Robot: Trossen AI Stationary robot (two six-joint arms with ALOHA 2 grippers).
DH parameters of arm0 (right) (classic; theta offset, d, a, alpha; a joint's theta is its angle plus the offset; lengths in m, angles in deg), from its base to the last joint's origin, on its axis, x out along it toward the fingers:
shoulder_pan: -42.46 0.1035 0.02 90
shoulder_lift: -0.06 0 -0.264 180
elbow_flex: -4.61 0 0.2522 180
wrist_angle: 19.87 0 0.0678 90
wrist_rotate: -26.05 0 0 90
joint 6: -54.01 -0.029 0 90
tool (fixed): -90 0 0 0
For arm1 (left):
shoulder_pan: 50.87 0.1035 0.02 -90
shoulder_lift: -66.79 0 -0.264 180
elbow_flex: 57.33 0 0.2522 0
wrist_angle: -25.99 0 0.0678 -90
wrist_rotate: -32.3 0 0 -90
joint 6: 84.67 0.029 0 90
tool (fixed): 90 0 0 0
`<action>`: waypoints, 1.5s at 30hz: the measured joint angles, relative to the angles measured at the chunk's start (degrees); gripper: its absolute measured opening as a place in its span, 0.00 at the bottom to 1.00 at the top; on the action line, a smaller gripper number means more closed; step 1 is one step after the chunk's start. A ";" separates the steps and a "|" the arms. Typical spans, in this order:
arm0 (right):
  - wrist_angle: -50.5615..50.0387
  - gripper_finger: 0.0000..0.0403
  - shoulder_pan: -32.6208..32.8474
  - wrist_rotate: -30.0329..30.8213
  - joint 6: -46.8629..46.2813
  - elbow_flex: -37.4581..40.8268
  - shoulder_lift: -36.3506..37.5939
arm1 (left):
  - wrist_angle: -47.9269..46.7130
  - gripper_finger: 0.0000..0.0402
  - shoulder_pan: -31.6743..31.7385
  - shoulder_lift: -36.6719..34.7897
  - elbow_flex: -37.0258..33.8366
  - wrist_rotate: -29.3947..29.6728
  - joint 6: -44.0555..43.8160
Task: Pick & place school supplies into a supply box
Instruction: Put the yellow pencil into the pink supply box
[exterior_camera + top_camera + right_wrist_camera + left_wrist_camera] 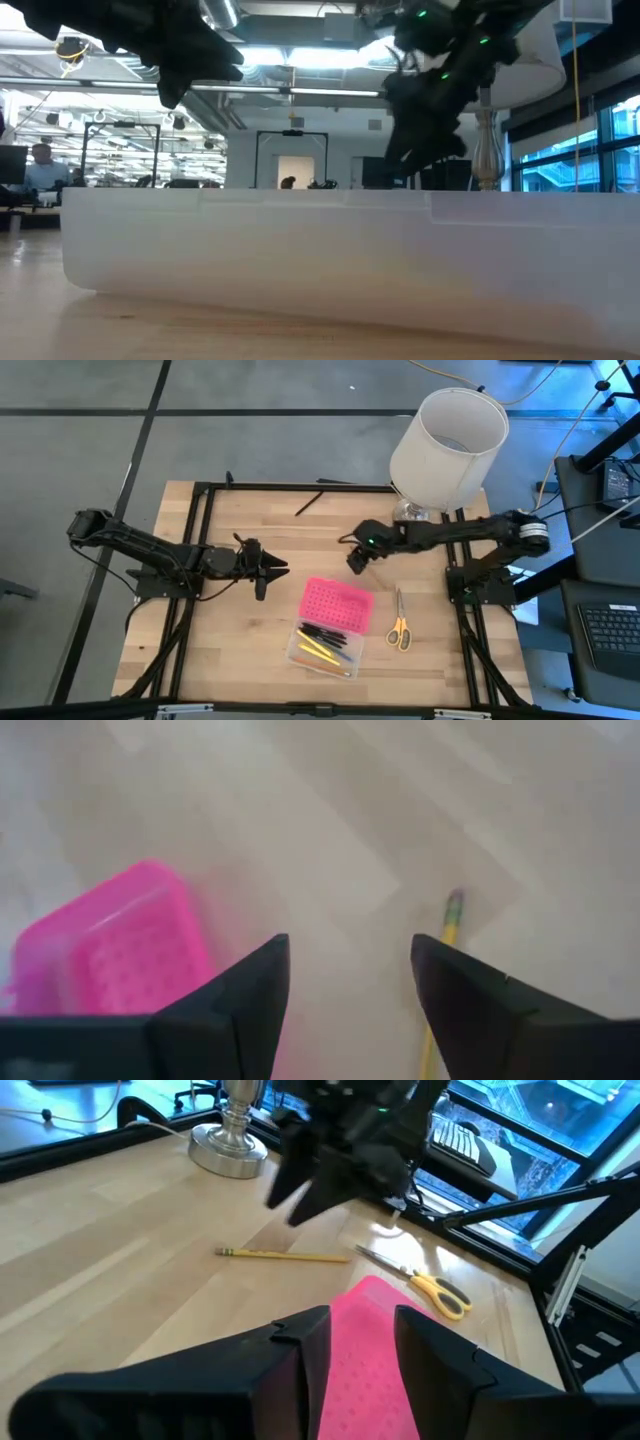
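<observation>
while right hand (350,1010) gapes over pale wood, pink dotted lid (337,600), left hand (362,1360) apart

Scissors (399,628) lie right of the supply box (328,626) holding pens (325,643).

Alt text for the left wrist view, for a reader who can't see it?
The left pincer, fingers apart and empty, hangs over the pink box lid. Beyond lie a yellow pencil and yellow-handled scissors on the wooden table, under the dark right arm.
</observation>
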 joint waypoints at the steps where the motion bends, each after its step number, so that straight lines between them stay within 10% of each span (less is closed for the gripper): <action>1: -0.11 0.53 -0.70 0.02 0.52 -1.04 -1.37 | 0.00 0.26 0.02 0.00 0.00 0.00 0.00; 17: -10.13 0.53 -6.58 -1.86 6.03 -12.22 -18.15 | -0.02 0.27 0.02 0.02 0.00 -0.02 0.00; 45: -7.10 0.53 -8.28 -1.42 9.22 -12.28 -21.44 | -0.44 0.27 0.02 0.02 0.00 -0.02 0.01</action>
